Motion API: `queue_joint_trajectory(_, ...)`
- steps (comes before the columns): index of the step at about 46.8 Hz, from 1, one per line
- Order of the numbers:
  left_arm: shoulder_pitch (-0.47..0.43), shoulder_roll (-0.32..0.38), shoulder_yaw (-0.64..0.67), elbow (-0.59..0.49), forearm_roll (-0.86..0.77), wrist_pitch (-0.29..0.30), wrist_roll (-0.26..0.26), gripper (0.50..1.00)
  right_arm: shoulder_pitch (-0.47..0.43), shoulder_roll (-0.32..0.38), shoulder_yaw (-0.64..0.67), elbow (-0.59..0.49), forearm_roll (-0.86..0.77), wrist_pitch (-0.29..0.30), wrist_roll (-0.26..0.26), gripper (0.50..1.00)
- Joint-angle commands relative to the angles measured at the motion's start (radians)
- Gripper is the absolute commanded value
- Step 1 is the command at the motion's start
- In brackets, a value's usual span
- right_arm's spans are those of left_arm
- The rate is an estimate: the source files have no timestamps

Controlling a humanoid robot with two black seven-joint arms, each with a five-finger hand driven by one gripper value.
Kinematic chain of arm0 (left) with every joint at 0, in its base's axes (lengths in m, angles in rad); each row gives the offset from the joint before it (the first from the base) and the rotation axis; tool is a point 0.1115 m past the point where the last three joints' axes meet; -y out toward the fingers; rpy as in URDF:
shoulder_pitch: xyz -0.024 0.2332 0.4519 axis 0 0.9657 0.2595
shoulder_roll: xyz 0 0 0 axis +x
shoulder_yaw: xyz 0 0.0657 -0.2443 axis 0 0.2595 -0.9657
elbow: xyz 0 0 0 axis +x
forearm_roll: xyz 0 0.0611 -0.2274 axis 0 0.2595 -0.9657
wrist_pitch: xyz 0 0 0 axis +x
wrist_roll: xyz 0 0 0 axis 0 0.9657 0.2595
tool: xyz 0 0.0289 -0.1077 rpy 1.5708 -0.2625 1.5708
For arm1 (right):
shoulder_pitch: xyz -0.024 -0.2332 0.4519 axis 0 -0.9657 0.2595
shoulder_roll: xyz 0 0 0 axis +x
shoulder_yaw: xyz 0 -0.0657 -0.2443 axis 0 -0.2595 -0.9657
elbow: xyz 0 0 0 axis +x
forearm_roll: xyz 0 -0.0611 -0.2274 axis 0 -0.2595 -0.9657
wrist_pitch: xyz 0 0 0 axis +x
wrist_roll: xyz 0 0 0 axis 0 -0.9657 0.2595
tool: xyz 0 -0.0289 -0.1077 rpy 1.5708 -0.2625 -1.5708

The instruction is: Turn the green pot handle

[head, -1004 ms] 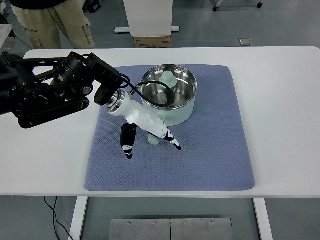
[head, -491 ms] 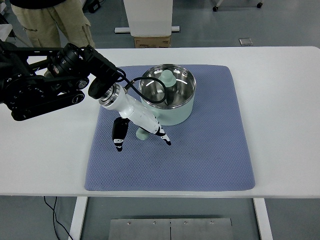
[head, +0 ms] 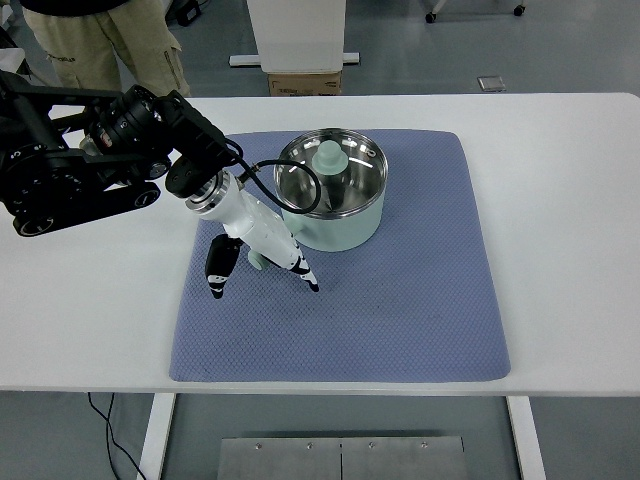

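A pale green pot (head: 345,228) with a shiny steel inside stands on the blue mat (head: 400,300), towards its back. A pale green knob stands at the middle of the pot's glass lid. The pot handle (head: 258,262) sticks out from the pot's near left side; only its tip shows. My left hand (head: 262,272), white with black fingertips, lies over the handle, thumb (head: 215,278) on its left and fingers (head: 306,280) on its right, open around it. The black left arm (head: 90,170) reaches in from the left edge.
The mat covers the middle of the white table (head: 560,200). A person in khaki trousers (head: 95,45) stands beyond the far left corner. A white post with a cardboard box (head: 304,82) stands behind the table's far edge.
My left hand has swung left and a little back with the handle, so the handle now points further left. The pot has turned with it and shifted slightly left.
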Motion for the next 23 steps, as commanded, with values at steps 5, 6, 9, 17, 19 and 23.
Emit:
queue_joint_trajectory(5,-0.012,0.001,0.041,0.005,0.008,0.029,0.001,1.0,0.0,0.0,0.0,0.0,0.0,0.0,0.0,1.0)
queue_joint_trajectory(6,-0.015,0.001,0.046,0.005,0.011,0.032,0.001,1.0,0.0,0.0,0.0,0.0,0.0,0.001,0.0,1.0)
queue_joint_trajectory(9,-0.021,0.003,0.053,0.005,0.019,0.04,-0.001,1.0,0.0,0.0,0.0,0.0,0.0,-0.001,0.0,1.0)
queue_joint_trajectory(17,-0.026,0.023,0.058,0.006,0.052,0.041,0.001,1.0,0.0,0.0,0.0,0.0,0.0,-0.001,0.0,1.0)
queue_joint_trajectory(19,-0.029,0.028,0.058,0.006,0.061,0.041,0.001,1.0,0.0,0.0,0.0,0.0,0.0,0.0,0.0,1.0)
queue_joint_trajectory(23,-0.035,0.041,0.059,0.009,0.075,0.041,0.001,1.0,0.0,0.0,0.0,0.0,0.0,0.0,0.0,1.0)
